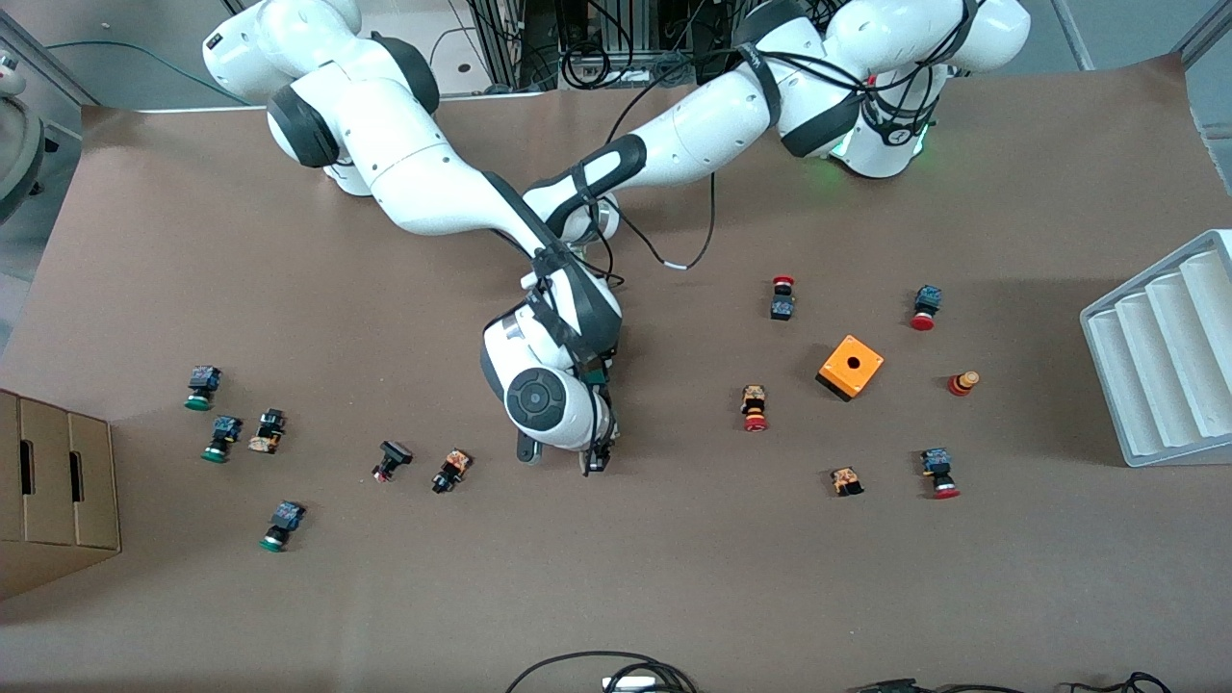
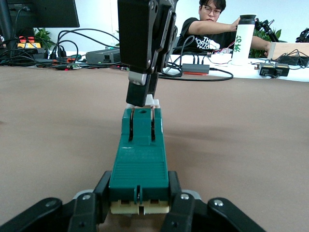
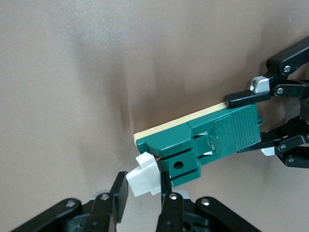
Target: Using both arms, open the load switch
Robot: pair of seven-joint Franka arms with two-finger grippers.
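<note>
**A:** Looking at the middle of the table (image 1: 674, 577), where is the switch (image 2: 140, 159)?

**B:** Held between both grippers, just above the brown surface. From the front it is almost wholly hidden under the right arm's wrist; only a sliver of green shows there.

**A:** What is the left gripper (image 2: 140, 203) doing?

**B:** Its fingers (image 2: 91, 205) are clamped on the two long sides of the switch at the end with the ribbed panel and the cream base. The right wrist view shows that same gripper (image 3: 270, 123) pinching that end.

**A:** And the right gripper (image 3: 144, 193)?

**B:** It is closed on the small white piece (image 3: 143, 180) at the other end of the switch. In the left wrist view the right gripper (image 2: 141, 99) comes down from above onto that white piece.

**A:** How does the switch lie?

**B:** Lengthwise between the two grippers, green face up, cream base underneath.

**A:** Anything else on the table?

**B:** An orange box (image 1: 850, 367) with a hole lies toward the left arm's end, with red-capped buttons (image 1: 755, 408) scattered around it. Green-capped buttons (image 1: 202, 387) lie toward the right arm's end, near a cardboard box (image 1: 53, 491). A white ribbed tray (image 1: 1165, 356) sits at the table's edge at the left arm's end.
</note>
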